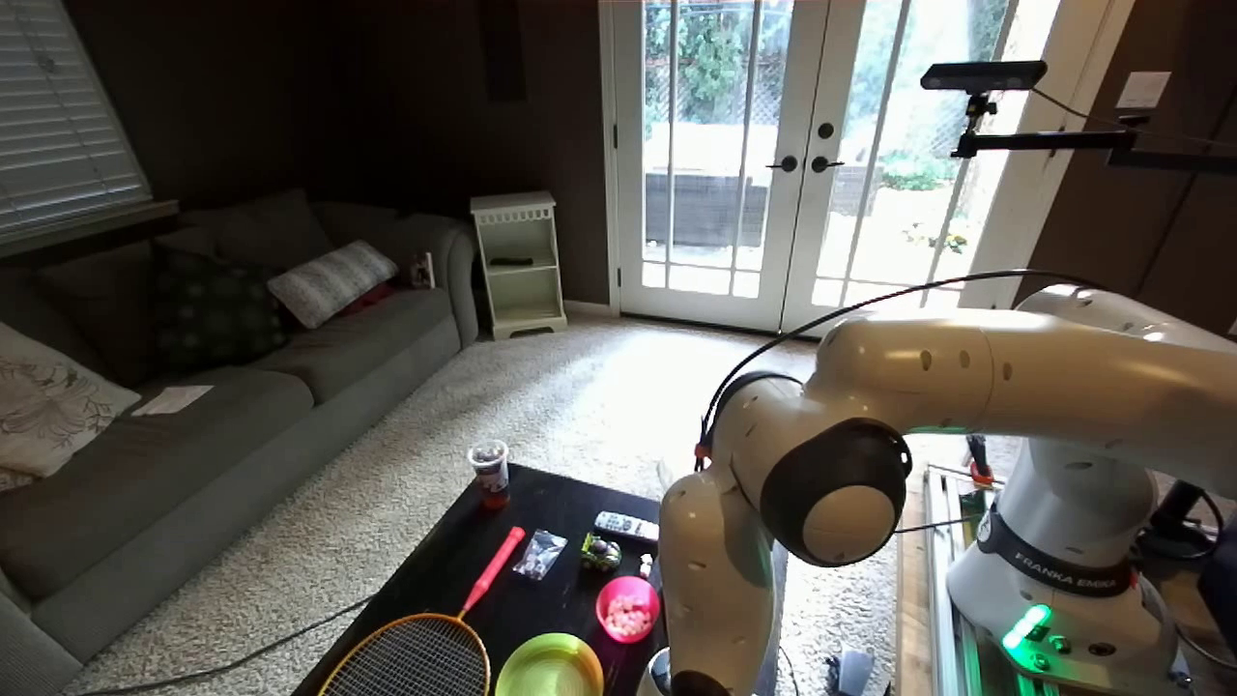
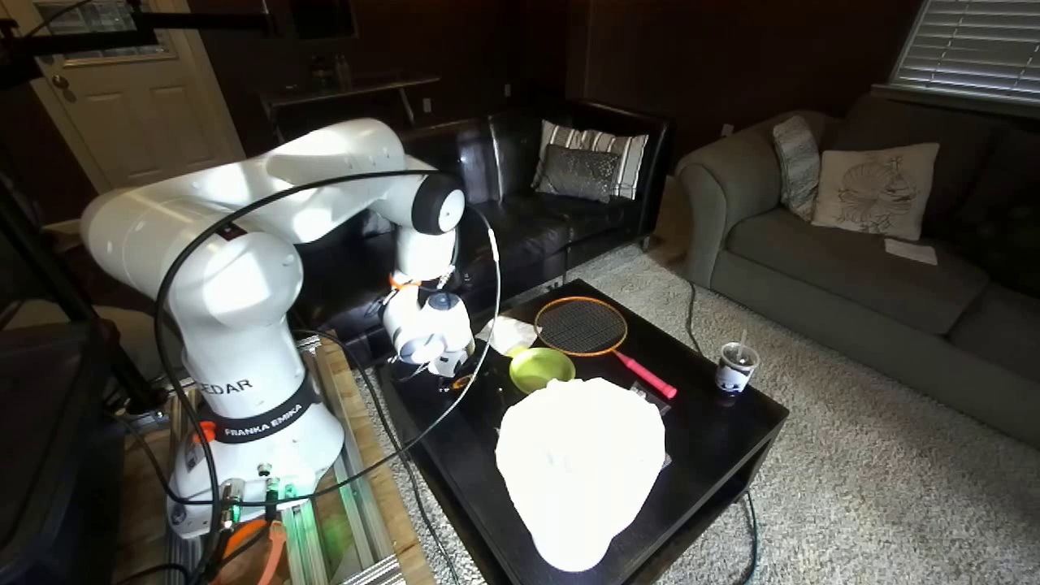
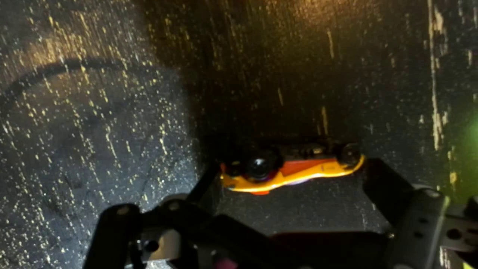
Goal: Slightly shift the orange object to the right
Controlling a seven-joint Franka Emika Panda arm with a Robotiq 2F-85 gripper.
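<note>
The orange object appears as a toy car, orange-yellow with dark wheels, on the dark table in the wrist view. It lies lengthwise between the two fingers of my gripper, which stands wide open. One end of the car is close to the left fingertip and the other is close to the right one; whether they touch is unclear. In an exterior view a bit of the car's orange shows beside the lowered gripper, whose fingers are hard to make out there. The car is hidden behind the arm or out of frame in an exterior view.
On the table stand a green bowl, a pink bowl, a racket, a green toy, a remote and a cup. A glaring white shape covers part of an exterior view.
</note>
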